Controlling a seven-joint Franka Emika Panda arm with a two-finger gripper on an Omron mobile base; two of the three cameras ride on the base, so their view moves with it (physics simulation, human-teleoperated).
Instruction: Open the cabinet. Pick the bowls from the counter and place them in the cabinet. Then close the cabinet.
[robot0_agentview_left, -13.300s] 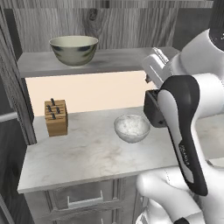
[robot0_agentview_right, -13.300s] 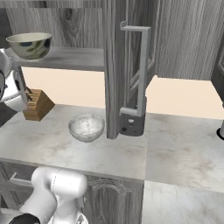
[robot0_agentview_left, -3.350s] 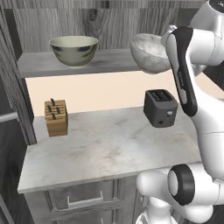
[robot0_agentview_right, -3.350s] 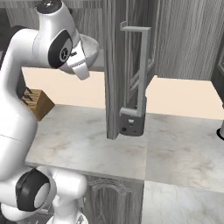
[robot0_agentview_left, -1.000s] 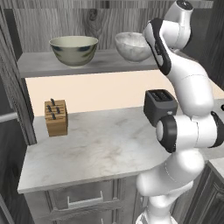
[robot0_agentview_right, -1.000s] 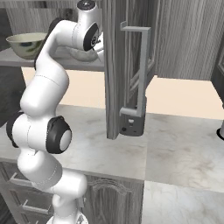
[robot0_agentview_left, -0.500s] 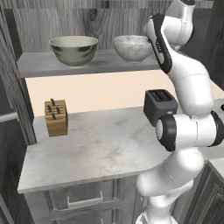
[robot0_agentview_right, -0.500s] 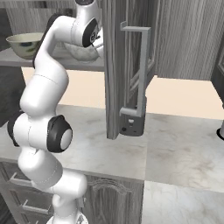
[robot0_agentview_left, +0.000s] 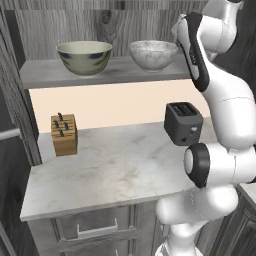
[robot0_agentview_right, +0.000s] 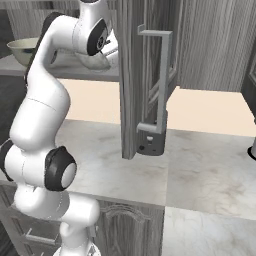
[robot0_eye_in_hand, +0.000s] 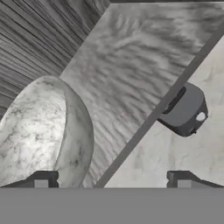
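The cabinet (robot0_agentview_left: 45, 75) stands open, and both bowls sit on its grey shelf. The beige-olive bowl (robot0_agentview_left: 84, 57) is at the left and the white-grey marbled bowl (robot0_agentview_left: 153, 54) at the right, upright and apart. In the hand view my gripper (robot0_eye_in_hand: 111, 179) is open, its fingertips (robot0_eye_in_hand: 41, 179) set wide. The marbled bowl (robot0_eye_in_hand: 39, 131) lies at the left there, and its right rim reaches in between the jaws beside the left tip. My arm hides the hand in the left base view. The counter (robot0_agentview_left: 110, 170) below carries no bowl.
A dark toaster (robot0_agentview_left: 183, 122) stands on the counter under the shelf's right end, and a wooden knife block (robot0_agentview_left: 64, 134) at the left. The open right cabinet door (robot0_agentview_right: 132, 75) with its bar handle (robot0_agentview_right: 161, 80) juts out just right of my arm.
The jaws have spread wide and let go of the marbled bowl, which now rests on the shelf. The arm has drawn back a little from it.
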